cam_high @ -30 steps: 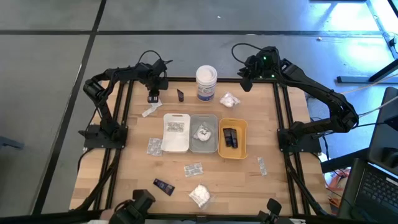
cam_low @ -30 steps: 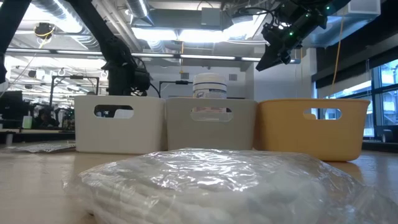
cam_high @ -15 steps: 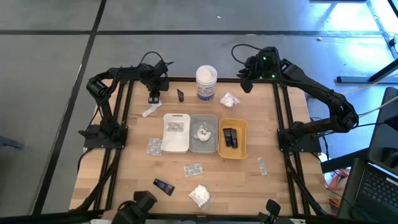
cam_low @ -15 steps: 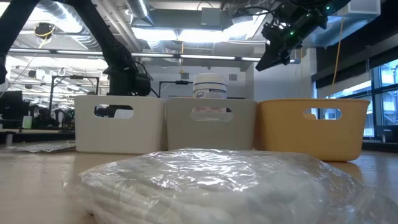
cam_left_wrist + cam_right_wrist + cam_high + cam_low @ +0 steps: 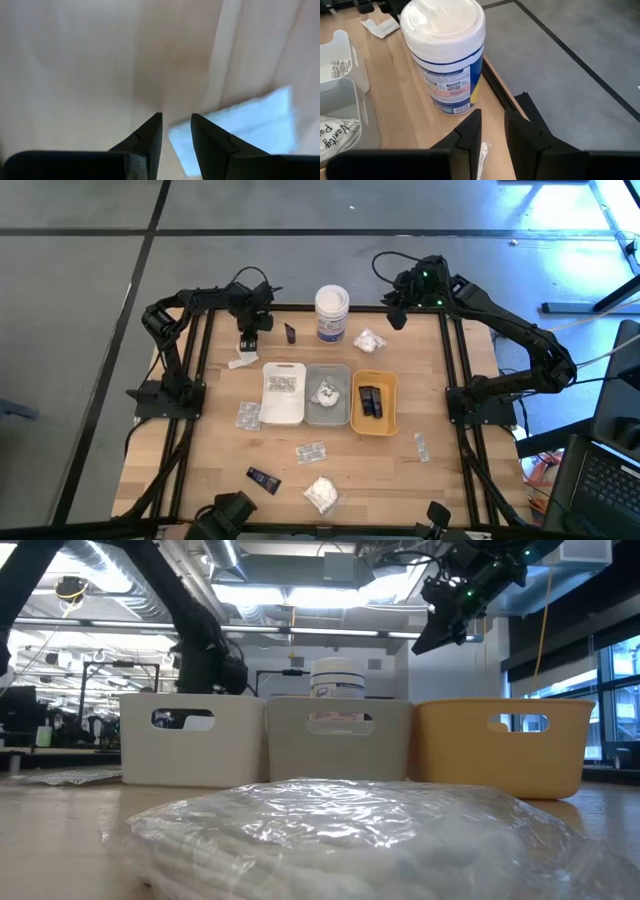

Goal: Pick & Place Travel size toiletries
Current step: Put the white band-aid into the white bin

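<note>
Three rectangular trays sit side by side at the middle of the wooden worktop [image 5: 220, 450]: the white tray [image 5: 283, 393] holds a printed sachet, the grey tray [image 5: 328, 394] holds a white plastic-wrapped bundle, and the orange tray [image 5: 374, 402] holds two small black tubes. At the far edge stands a tall white tub [image 5: 331, 313] with a blue label, lid on. Loose toiletries lie around the trays: a black tube [image 5: 290, 332] just left of the tub, a white bundle [image 5: 369, 339] to its right, a pale sachet [image 5: 242, 360] near the far-left corner, another sachet [image 5: 248, 416] left of the white tray, a sachet [image 5: 311, 451] in front of the grey tray, a narrow sachet [image 5: 421, 446] toward the right edge, a black tube [image 5: 264, 478] and a large wrapped bundle [image 5: 321, 493] at the near edge. The left gripper [image 5: 176, 120] hangs low over the pale sachet, fingers slightly parted with nothing between them. The right gripper [image 5: 492, 117] is raised above the far-right corner beside the tub, fingers narrowly apart and empty. Below the worktop is grey floor; the low view shows ceiling lights and ducts beyond.
</note>
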### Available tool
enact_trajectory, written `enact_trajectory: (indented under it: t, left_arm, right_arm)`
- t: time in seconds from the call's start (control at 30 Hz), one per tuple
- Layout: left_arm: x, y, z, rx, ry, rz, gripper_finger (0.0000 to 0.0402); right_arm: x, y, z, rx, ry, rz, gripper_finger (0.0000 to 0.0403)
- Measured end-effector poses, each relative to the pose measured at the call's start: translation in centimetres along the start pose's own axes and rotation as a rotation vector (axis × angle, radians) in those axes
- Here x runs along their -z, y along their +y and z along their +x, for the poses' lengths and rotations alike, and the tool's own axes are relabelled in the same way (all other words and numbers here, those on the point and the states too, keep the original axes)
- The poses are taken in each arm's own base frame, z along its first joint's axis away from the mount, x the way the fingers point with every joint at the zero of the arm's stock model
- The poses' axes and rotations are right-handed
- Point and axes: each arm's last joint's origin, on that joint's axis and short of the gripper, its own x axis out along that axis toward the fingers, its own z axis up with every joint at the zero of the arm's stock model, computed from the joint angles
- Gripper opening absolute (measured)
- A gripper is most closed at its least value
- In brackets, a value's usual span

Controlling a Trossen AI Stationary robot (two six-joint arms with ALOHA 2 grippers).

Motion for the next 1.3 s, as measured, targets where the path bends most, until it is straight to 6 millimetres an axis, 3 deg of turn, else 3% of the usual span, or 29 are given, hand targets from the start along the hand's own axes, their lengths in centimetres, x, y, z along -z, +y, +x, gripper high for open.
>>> enact_trajectory:
  t: [0.27, 0.53, 0.93, 1.3]
  left_arm:
    - [-0.4, 0.3, -2.0, 0.035, 0.014, -0.043, 0.0099]
    - [0.4, -0.1, -1.1, 0.010, 0.101, -0.015, 0.0100]
    - [-0.4, -0.3, -0.4, 0.009, 0.085, 0.036, 0.0100]
    - [-0.4, -0.2, 0.5, -0.007, 0.161, 0.043, 0.0100]
  right_arm:
    - [0.2, 0.1, 0.0, -0.007, 0.019, 0.005, 0.0105]
    - [0.2, 0.1, 0.0, -0.007, 0.021, 0.005, 0.0107]
    - [0.2, 0.1, 0.0, -0.009, 0.024, 0.006, 0.0086]
    - [0.2, 0.1, 0.0, -0.009, 0.024, 0.004, 0.0106]
